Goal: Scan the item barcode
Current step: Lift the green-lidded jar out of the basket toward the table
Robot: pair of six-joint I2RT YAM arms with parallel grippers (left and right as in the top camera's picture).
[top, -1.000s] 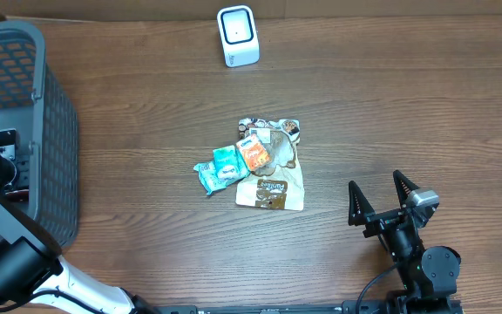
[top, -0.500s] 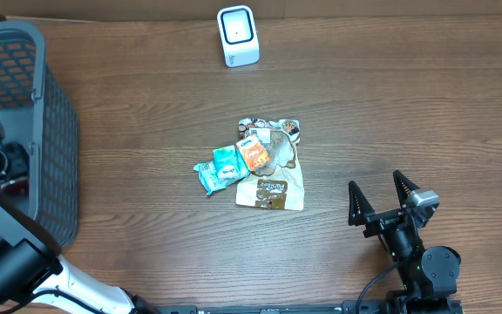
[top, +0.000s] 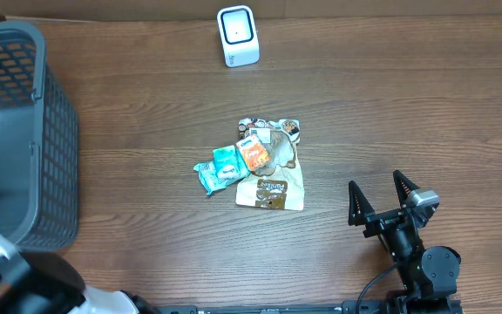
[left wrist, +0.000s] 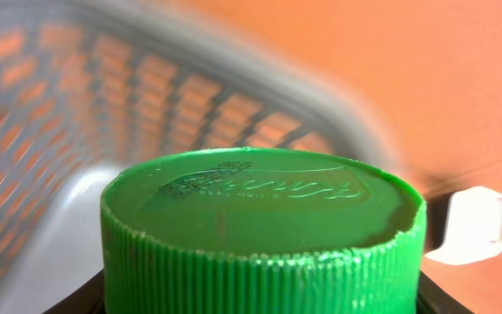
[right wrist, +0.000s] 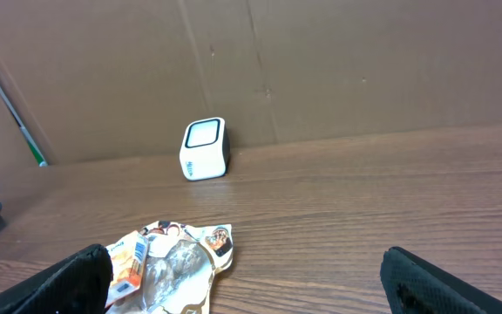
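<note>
A ribbed green cap (left wrist: 260, 227) with raised lettering fills the left wrist view. My left gripper (left wrist: 260, 298) is shut on this green-capped item, with dark fingers (left wrist: 90, 301) showing at both lower corners. The item's body and any barcode are hidden below the cap. Behind it are the grey basket (left wrist: 146, 87) and, blurred at the right, the white scanner (left wrist: 469, 225). The scanner (top: 237, 36) stands at the table's far edge. My right gripper (top: 383, 194) rests open near the front right, nothing between its fingers (right wrist: 77, 279).
Several snack packets (top: 260, 161) lie piled at mid-table, also low in the right wrist view as packets (right wrist: 168, 262). The grey basket (top: 33, 52) fills the left edge. A cardboard wall (right wrist: 321, 61) backs the table behind the scanner (right wrist: 204, 148).
My left arm has lifted out of the basket and its gripper has left the overhead view; the basket floor now shows bare. The right arm has not moved.
</note>
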